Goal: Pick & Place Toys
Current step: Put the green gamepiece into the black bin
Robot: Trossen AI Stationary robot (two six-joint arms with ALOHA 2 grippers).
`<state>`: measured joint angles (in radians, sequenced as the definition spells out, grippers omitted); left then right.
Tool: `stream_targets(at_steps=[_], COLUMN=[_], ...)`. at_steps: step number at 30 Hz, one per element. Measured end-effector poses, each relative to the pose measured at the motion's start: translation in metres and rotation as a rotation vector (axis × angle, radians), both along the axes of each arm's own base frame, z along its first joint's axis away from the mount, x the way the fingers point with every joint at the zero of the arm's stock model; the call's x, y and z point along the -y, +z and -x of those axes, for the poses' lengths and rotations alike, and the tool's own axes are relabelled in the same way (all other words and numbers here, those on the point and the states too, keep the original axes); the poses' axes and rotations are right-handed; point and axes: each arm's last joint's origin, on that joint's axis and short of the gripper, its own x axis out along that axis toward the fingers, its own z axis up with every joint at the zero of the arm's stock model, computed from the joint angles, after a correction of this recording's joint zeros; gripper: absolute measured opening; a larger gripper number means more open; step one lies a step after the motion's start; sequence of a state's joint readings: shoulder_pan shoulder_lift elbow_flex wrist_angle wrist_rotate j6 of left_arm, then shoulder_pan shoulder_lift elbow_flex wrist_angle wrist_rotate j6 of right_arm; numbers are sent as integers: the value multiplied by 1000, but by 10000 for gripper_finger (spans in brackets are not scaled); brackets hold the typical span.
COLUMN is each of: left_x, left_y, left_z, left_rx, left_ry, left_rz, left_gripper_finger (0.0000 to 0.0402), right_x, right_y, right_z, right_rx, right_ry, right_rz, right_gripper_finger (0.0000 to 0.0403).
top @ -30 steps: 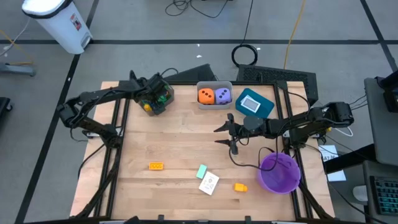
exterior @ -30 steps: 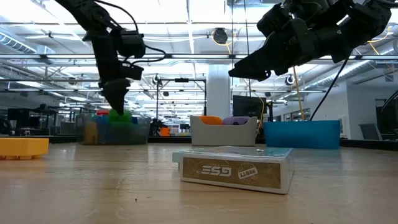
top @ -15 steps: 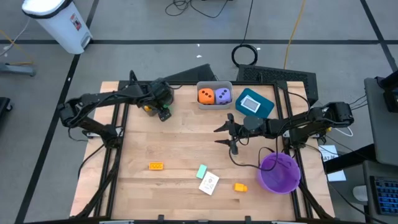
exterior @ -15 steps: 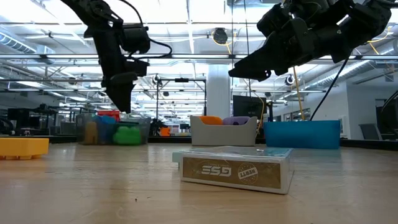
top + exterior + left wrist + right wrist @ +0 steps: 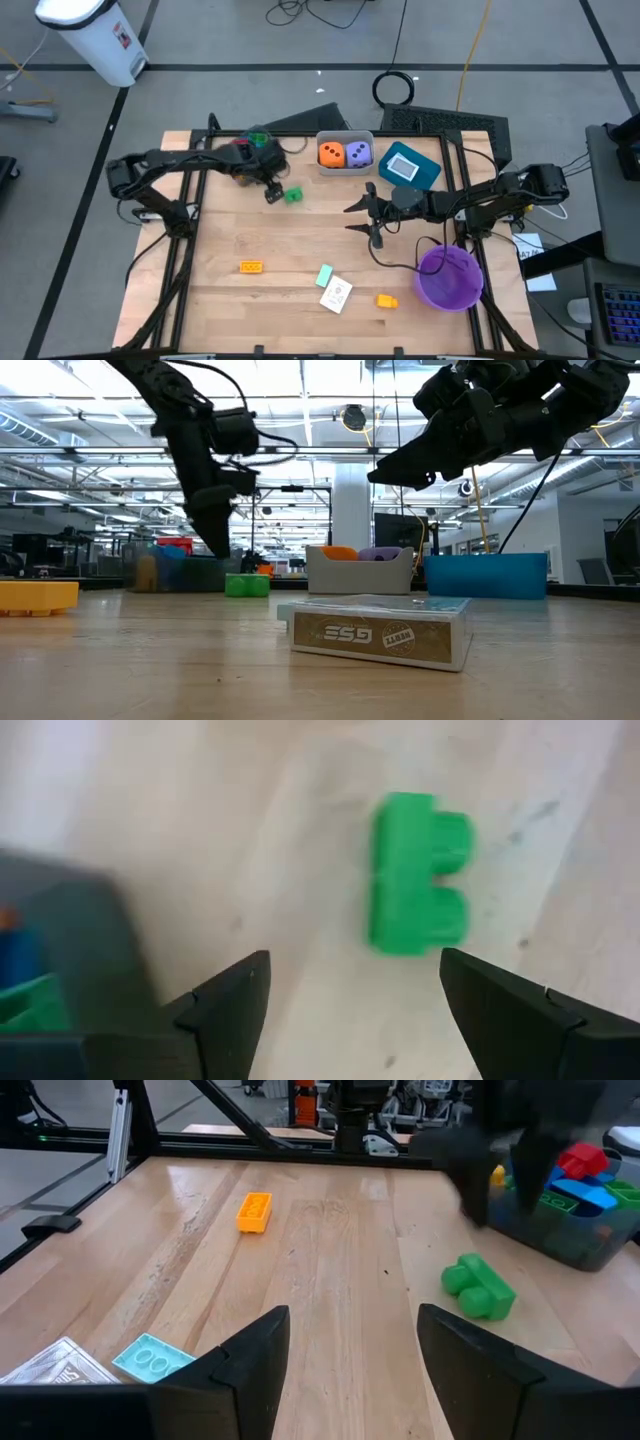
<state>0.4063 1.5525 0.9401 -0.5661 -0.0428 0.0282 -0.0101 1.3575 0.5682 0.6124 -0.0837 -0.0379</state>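
A green block (image 5: pixel 292 195) lies flat on the wooden table just right of a clear bin of mixed blocks (image 5: pixel 575 1210); it also shows in the left wrist view (image 5: pixel 415 875) and low view (image 5: pixel 246 585). My left gripper (image 5: pixel 272 190) hangs open, pointing steeply down, close beside the block and above it, touching nothing (image 5: pixel 355 1010). My right gripper (image 5: pixel 362 215) waits open and level over the table's middle right (image 5: pixel 350 1370). An orange block (image 5: pixel 250 266), a teal block (image 5: pixel 325 275), a card pack (image 5: pixel 336 294) and another orange block (image 5: pixel 386 299) lie near the front edge.
A grey bin (image 5: pixel 345 170) with an orange and a purple die stands at the far middle, a teal bin (image 5: pixel 425 175) to its right, and a purple bowl (image 5: pixel 448 277) at the near right. Bare wood lies between the green block and the front toys.
My left gripper has swung from over the bin of blocks toward the table's right and near edge, sinking as it went, its fingers staying apart. The green block, which was at the bin under the gripper, now lies on the table right of the bin.
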Motion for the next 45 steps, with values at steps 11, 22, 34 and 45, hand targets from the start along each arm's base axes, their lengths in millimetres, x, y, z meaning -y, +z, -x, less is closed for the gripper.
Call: stream_targets(at_steps=[11,22,34,45], left_x=[17,13,22,16], left_y=[-39,-24,-22,-24], left_z=[-29,-28,-41,-47], left_rx=[-42,-37,-46,45], left_ry=[-104,-128,-579,-645], left_rz=[-14,-174,-368,-346], left_gripper_finger=[296,296,296,296], right_x=[0,0,0,0], right_y=[0,-1,-1,-2], right_z=[0,0,0,0], right_rx=[-3,-11,-14,-15], right_ry=[0,-2,-3,-3], right_rz=[0,1,4,8], right_gripper_finger=[212,212,212,212])
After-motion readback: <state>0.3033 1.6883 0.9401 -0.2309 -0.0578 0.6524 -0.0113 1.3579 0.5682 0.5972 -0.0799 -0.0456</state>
